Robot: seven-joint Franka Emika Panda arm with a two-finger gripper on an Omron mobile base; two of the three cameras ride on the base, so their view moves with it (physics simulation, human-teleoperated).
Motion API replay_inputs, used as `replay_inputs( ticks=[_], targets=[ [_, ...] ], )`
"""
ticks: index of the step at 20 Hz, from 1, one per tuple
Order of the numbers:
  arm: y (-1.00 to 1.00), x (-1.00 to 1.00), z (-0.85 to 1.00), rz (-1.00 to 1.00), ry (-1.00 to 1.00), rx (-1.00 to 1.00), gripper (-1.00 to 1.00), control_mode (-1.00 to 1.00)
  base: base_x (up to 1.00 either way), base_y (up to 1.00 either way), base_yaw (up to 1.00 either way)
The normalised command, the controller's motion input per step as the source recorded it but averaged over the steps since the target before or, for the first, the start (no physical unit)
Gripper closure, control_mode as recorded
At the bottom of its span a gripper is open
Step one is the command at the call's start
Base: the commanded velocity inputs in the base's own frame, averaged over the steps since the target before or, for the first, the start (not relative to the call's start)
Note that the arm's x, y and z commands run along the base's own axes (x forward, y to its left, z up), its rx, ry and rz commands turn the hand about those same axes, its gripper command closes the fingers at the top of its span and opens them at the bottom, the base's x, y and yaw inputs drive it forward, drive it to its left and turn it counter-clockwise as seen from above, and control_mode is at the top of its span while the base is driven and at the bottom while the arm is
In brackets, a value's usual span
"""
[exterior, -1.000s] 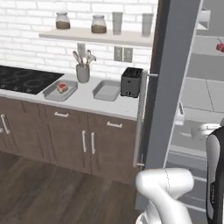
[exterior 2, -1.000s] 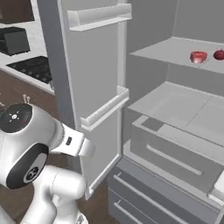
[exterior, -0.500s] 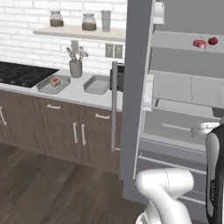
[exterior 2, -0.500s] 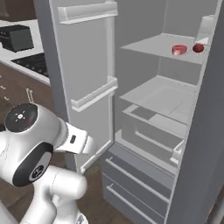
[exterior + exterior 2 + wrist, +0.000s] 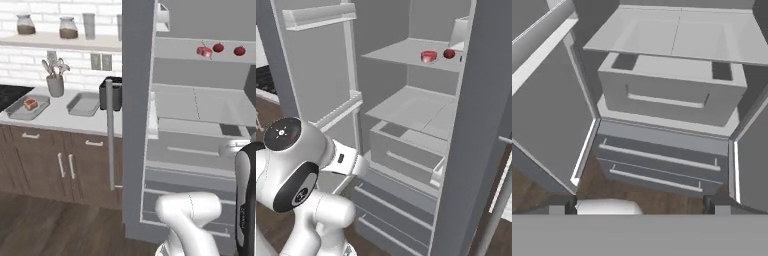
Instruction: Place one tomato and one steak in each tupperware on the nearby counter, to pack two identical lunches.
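Observation:
On the fridge's upper shelf lie a red steak (image 5: pixel 204 51) (image 5: pixel 429 56) and two tomatoes (image 5: pixel 218 48) (image 5: pixel 240 50); the right base view shows one tomato (image 5: pixel 449 53) beside the steak. Two grey tupperware trays sit on the counter (image 5: pixel 65 119) at the left. The left tupperware (image 5: pixel 20 111) holds a red steak (image 5: pixel 31 103); the right tupperware (image 5: pixel 84 104) looks bare inside. My gripper (image 5: pixel 639 206) is open, with nothing between its fingertips (image 5: pixel 556 208), and faces the fridge's lower drawers, well below the shelf with the food.
The open fridge door (image 5: pixel 137 115) stands between the counter and the fridge interior. A black toaster (image 5: pixel 111 94) and a utensil holder (image 5: pixel 55 85) stand on the counter. Jars line the wall shelf (image 5: pixel 60 41). Fridge drawers (image 5: pixel 662 165) sit low ahead.
The whole picture has shifted: the base has swung toward the fridge, so the counter slid left and the fridge interior now sits ahead. The gripper stays open.

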Motion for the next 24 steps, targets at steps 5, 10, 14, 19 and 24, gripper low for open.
replay_inputs(
  ticks=[5, 10, 14, 19, 24],
  targets=[
    [0.00, 0.00, 0.00, 0.00, 0.00, 0.00, -1.00, 1.00, 0.16, -0.23, -0.36],
    [0.00, 0.00, 0.00, 0.00, 0.00, 0.00, -1.00, 1.00, 0.48, 0.00, -0.34],
    [0.00, 0.00, 0.00, 0.00, 0.00, 0.00, -1.00, 1.00, 0.59, -0.03, -0.21],
    [0.00, 0.12, 0.04, 0.00, 0.00, 0.00, -1.00, -1.00, 0.54, 0.00, -0.02],
    [0.03, 0.14, 0.80, 0.01, -0.05, 0.00, -1.00, -1.00, 0.00, 0.00, 0.00]
  ],
)
